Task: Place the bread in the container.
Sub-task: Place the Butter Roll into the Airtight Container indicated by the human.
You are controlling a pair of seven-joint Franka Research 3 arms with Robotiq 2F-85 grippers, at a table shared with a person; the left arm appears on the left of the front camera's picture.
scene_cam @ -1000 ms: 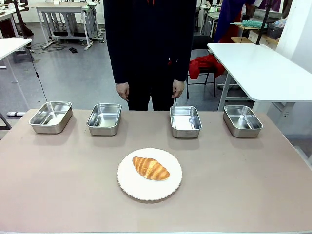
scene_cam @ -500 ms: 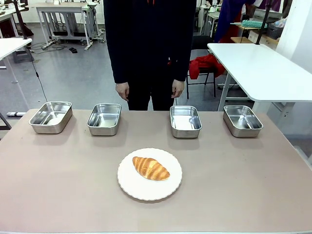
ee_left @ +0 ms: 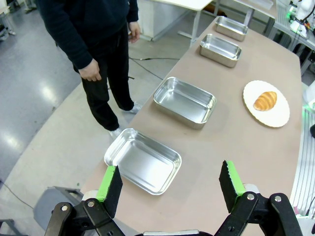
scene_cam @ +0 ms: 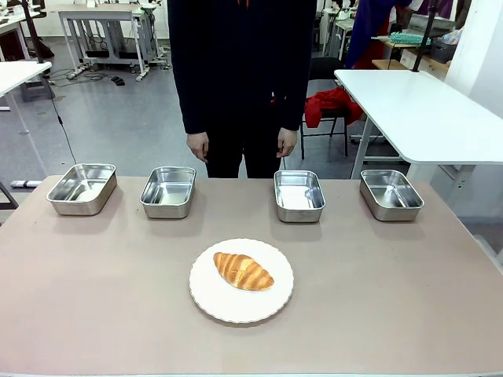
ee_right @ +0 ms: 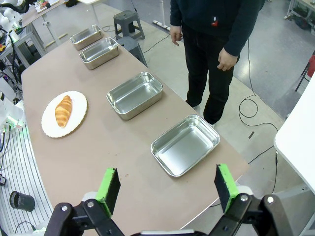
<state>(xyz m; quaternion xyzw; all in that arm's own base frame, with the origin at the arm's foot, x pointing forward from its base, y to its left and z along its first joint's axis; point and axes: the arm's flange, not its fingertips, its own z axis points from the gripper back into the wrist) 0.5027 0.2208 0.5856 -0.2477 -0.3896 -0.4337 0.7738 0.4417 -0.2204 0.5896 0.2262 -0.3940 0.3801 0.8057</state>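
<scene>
Your left gripper and right gripper are hanging wide open, with the croissant lying well apart on its white plate.

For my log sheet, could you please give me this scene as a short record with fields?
Bread: croissant, lying on round white plate, mid-table
Containers: four empty stainless-steel trays, in a row along the table's far edge
Left gripper: open, empty
Right gripper: open, empty
Person: standing at far side, hands hanging down
Progress: croissant not yet picked up
</scene>
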